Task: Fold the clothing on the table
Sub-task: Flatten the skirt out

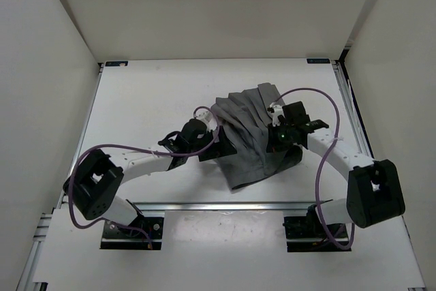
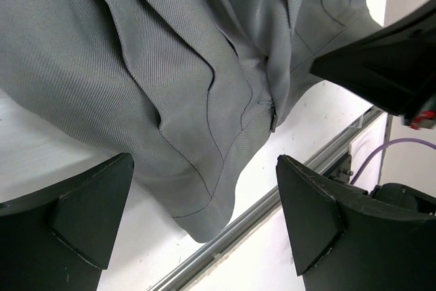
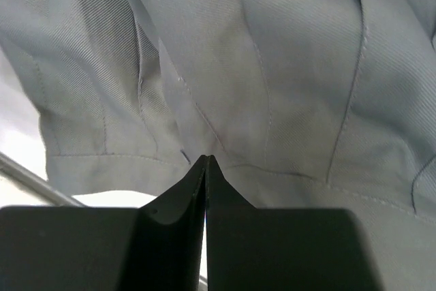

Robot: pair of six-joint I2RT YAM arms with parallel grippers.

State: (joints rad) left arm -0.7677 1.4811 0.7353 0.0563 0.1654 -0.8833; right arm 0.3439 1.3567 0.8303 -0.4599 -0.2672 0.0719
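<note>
The grey pleated clothing (image 1: 253,138) lies bunched in the middle of the white table (image 1: 150,97). My left gripper (image 1: 216,134) sits at the clothing's left edge. In the left wrist view the left gripper (image 2: 204,161) is open wide, with the hemmed corner of the clothing (image 2: 170,100) lying between its fingers (image 2: 82,216) but touching neither. My right gripper (image 1: 276,124) rests on top of the clothing's right part. In the right wrist view the right gripper (image 3: 206,159) is shut, its tips against the clothing (image 3: 272,66), and no fabric shows between them.
A metal rail (image 1: 225,206) crosses the table just in front of the clothing, and it shows again as the rail (image 2: 259,212) close to the hem corner. The right arm's dark body (image 2: 381,52) looms at the left wrist view's right edge. White walls enclose the table.
</note>
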